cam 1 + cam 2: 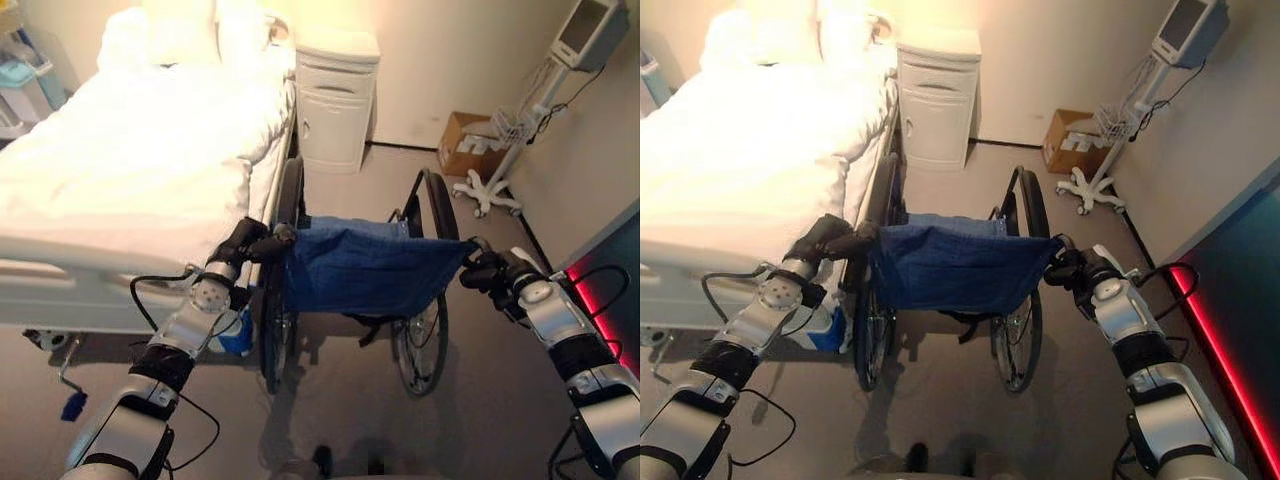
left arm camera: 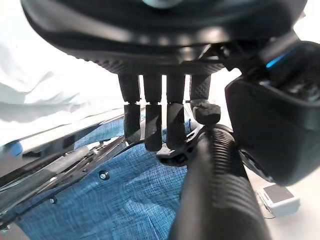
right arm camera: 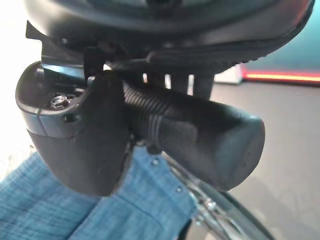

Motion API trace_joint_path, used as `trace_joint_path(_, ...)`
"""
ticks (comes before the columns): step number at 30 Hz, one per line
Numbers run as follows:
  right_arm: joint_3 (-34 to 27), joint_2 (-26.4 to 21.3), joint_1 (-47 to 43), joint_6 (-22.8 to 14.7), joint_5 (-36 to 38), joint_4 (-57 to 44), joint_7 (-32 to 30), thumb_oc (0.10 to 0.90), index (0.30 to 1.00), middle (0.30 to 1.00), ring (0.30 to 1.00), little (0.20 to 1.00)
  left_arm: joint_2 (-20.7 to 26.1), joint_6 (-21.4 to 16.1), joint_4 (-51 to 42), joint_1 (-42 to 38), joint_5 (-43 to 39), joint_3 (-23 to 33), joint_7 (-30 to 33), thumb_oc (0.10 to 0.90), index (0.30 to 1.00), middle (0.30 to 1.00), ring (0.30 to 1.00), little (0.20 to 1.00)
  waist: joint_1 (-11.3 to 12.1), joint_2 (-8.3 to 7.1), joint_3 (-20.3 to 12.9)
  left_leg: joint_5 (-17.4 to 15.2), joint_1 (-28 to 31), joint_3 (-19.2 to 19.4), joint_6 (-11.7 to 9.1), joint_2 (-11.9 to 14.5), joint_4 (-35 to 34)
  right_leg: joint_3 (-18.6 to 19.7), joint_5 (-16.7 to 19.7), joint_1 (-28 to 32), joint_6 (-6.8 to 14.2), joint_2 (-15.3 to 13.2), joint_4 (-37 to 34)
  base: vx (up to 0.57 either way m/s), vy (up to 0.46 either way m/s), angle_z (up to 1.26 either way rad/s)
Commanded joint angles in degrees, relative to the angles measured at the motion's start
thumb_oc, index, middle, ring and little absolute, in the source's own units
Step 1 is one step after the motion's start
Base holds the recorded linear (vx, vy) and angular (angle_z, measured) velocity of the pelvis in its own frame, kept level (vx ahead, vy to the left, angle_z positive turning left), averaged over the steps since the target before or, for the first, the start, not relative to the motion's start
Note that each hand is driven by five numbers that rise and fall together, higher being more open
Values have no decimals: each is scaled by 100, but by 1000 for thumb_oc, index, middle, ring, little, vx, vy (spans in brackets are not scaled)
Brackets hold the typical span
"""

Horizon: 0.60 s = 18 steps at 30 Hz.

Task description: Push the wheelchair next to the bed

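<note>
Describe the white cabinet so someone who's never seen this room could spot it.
Start at the bed with white sheets. At its head end, against the far wall, stands the white bedside cabinet. It is boxy with drawers, unlike the brown cardboard box further along the wall.

Both head eyes look down on the wheelchair (image 1: 365, 275); wrist cameras sit close over its handles.

White cabinet (image 1: 334, 100) against pale wall (image 1: 450, 60), grey floor (image 1: 340, 420)
</note>
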Motion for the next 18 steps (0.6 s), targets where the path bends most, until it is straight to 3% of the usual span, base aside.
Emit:
trace_joint_path(1,614,266,111,-366,445,-120,821,400,300,300,300,300,40,178,307,-113,198,97,194,400,300,300,300,300,33,-11,366,-862,266,239,-589,95,492,66,1515,-199,-24,-62,-561,376,-137,79)
trace_joint_path(4,791,192,-439,-194,552,148,1079,400,300,300,300,300,-52,111,485,-261,243,28,180,400,300,300,300,300,45,-166,234,-1266,235,388,-675,112,992,0,1482,115,-110,-144,-337,446,-206,37)
trace_joint_path(6,843,230,-528,-127,627,304,1104,400,300,300,300,300,-77,37,622,-322,66,-9,96,400,300,300,300,300,-10,-81,153,-1185,458,282,-846,429,1390,112,1238,153,-210,-93,134,479,-178,31)
trace_joint_path(7,845,250,-509,-154,586,343,1149,400,300,300,300,300,-83,60,637,-320,106,-18,66,400,300,300,300,300,-68,-64,92,-933,603,283,-946,588,1480,69,1201,139,-248,-103,205,509,-133,42)
trace_joint_path(8,866,257,-440,-224,535,423,1199,400,300,300,300,300,-103,133,601,-273,132,-51,114,400,300,300,300,300,-153,-2,21,-168,772,457,-1213,1033,1853,-161,1142,243,-375,-94,184,434,-135,40)
trace_joint_path(9,866,235,-413,-221,567,435,1152,400,300,300,300,300,-111,130,602,-290,41,-85,146,400,300,300,300,300,-161,-39,22,88,640,530,-1245,1091,2284,-178,1084,370,-452,-109,152,465,-179,53)
trace_joint_path(10,857,214,-392,-211,626,448,1061,400,300,300,300,300,-135,139,619,-358,-39,-107,167,400,300,300,300,300,-156,-98,51,213,333,629,-1248,1109,2864,-217,1006,560,-552,-117,110,364,-166,56)
trace_joint_path(12,856,247,-370,-237,667,516,989,400,300,300,300,300,-216,114,684,-445,-5,-126,226,400,300,300,300,300,-118,-138,116,338,-21,855,-1277,1203,3214,-359,906,802,-650,-129,73,377,-91,44)
trace_joint_path(14,843,345,-312,-328,595,642,936,400,300,300,300,300,-217,-61,818,-479,-59,-134,255,400,300,300,300,300,95,-77,354,369,-757,910,-1182,1104,2808,-269,630,1369,-702,67,68,474,55,5)
trace_joint_path(17,884,456,-283,-309,478,656,905,400,300,300,300,300,-211,-158,803,-355,-66,-60,281,400,300,300,300,300,320,62,504,610,-1083,919,-1225,1067,1543,-104,406,1815,-673,336,-21,512,152,-32)
trace_joint_path(18,891,505,-235,-268,440,627,899,400,300,300,300,300,-245,-143,790,-315,-34,-56,301,400,300,300,300,300,441,176,547,892,-1255,863,-1320,1064,862,-18,305,2023,-665,472,-77,619,205,-41)
